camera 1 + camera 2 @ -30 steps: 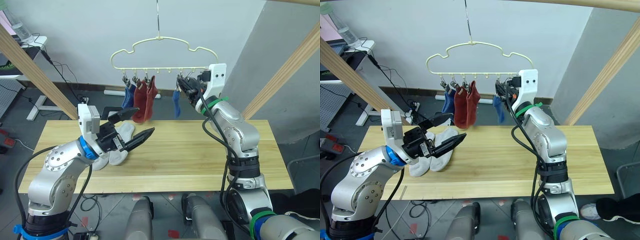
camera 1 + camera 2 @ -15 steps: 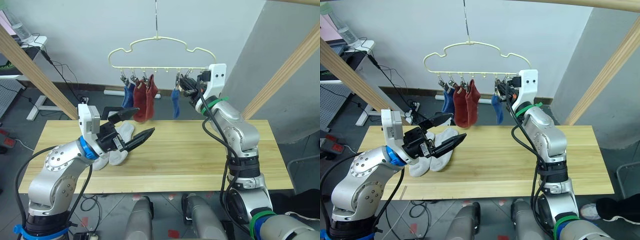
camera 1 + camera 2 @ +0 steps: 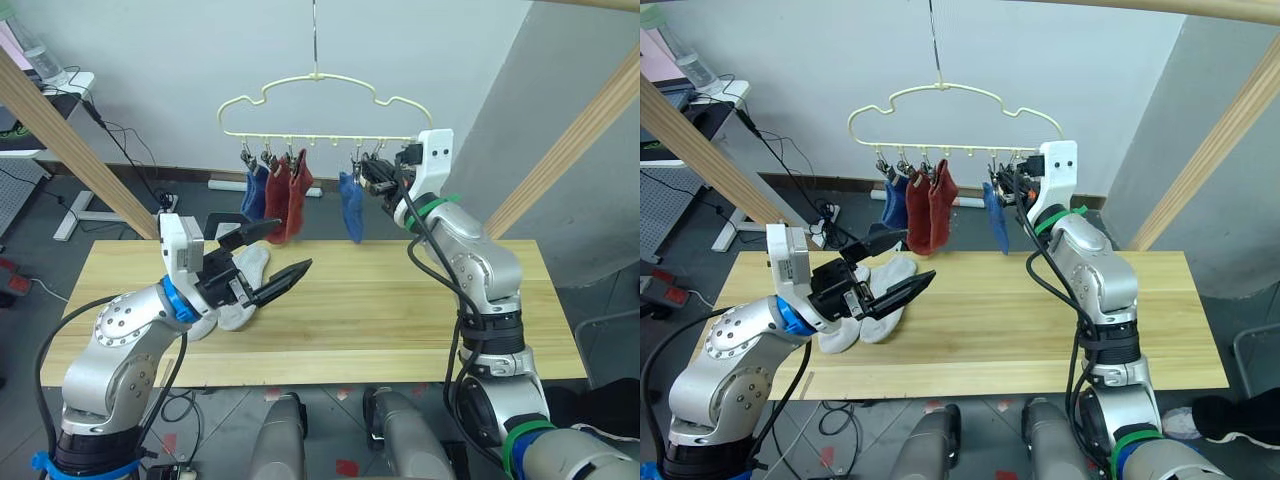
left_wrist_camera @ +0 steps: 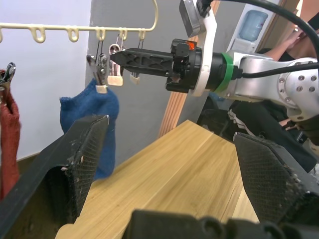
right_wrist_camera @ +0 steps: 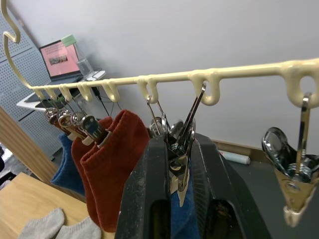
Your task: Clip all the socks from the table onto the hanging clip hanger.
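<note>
The left gripper [image 3: 268,258] hangs wide open over the table [image 3: 380,300], holding nothing. It partly hides two grey socks [image 3: 865,310] lying on the wood. Farther back, the right gripper [image 5: 177,164] squeezes a metal clip [image 5: 175,130] on the clip hanger [image 3: 318,100]. A blue sock [image 3: 351,205] hangs under that clip. Two red socks [image 3: 285,195] and another blue sock [image 3: 254,192] hang there too. No words can be read

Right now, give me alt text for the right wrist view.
The right gripper pinches a metal clip on the pale-yellow clip hanger, a blue sock below. Beside it hang two rust red socks.
</note>
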Controlling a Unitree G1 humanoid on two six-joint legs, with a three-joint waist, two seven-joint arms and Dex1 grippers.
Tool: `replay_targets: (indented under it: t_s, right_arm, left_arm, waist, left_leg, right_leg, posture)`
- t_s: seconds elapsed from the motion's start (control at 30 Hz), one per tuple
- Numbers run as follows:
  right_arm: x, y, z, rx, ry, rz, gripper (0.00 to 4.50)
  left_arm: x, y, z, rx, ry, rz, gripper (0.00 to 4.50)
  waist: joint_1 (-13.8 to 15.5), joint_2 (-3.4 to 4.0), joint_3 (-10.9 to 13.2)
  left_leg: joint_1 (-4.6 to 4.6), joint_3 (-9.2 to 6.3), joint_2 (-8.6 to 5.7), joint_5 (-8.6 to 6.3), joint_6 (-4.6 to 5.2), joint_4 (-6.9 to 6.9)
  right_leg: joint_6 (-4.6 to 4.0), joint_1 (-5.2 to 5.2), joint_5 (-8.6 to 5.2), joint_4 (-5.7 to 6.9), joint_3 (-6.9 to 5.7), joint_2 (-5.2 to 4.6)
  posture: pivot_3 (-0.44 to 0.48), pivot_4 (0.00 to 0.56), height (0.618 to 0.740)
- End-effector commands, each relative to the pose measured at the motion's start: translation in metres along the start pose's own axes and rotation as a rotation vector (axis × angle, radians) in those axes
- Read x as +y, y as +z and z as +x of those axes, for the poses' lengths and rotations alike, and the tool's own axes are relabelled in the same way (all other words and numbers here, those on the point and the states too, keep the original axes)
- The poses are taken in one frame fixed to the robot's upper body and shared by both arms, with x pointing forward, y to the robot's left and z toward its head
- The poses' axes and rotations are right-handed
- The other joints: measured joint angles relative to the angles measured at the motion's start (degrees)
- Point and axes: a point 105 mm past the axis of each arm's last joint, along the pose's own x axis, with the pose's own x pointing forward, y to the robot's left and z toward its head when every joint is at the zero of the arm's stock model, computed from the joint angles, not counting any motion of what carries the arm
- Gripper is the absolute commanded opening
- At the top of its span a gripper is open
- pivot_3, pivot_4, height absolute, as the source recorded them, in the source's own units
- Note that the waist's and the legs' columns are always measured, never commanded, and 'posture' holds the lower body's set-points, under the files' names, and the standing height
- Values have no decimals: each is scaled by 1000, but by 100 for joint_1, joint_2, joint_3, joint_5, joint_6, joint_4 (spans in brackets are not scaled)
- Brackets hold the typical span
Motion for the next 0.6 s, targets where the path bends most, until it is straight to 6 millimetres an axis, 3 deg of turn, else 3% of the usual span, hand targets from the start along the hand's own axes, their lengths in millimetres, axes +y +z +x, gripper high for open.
replay_targets:
  t_s: [0.03, 0.37, 0.53, 0.6]
  right_arm:
    - [9, 21, -6, -52, 59, 36, 228]
    - [5, 26, -22, 91, 183, 392, 228]
    - [10, 28, -26, 128, 224, 416, 228]
    - [12, 31, -26, 131, 242, 423, 228]
  left_arm:
    - [-8, 7, 2, -23, -27, 31, 4500]
    - [-11, -10, -2, 55, -2, -112, 4500]
    - [3, -34, -17, 154, 103, -145, 4500]
    - [19, -46, -27, 179, 210, -170, 4500]
  waist:
    - [-1, 0, 0]
    - [-5, 0, 0]
    - [-19, 0, 0]
    - [-18, 0, 0]
  left_leg:
    - [0, 0, 0, 0, 0, 0]
    - [0, -1, 0, 0, 1, 1]
    - [1, 0, 0, -1, 2, -1]
    - [0, -2, 1, 0, 2, -1]
  right_leg:
    - [0, 0, 0, 0, -1, 0]
    - [-8, 0, 5, 3, -2, 0]
    - [-1, 0, 0, 1, -1, 1]
    - [4, -1, -3, 2, 0, 2]
  posture:
    - [60, 266, 740]
    - [46, 273, 740]
    - [37, 278, 740]
    - [34, 283, 740]
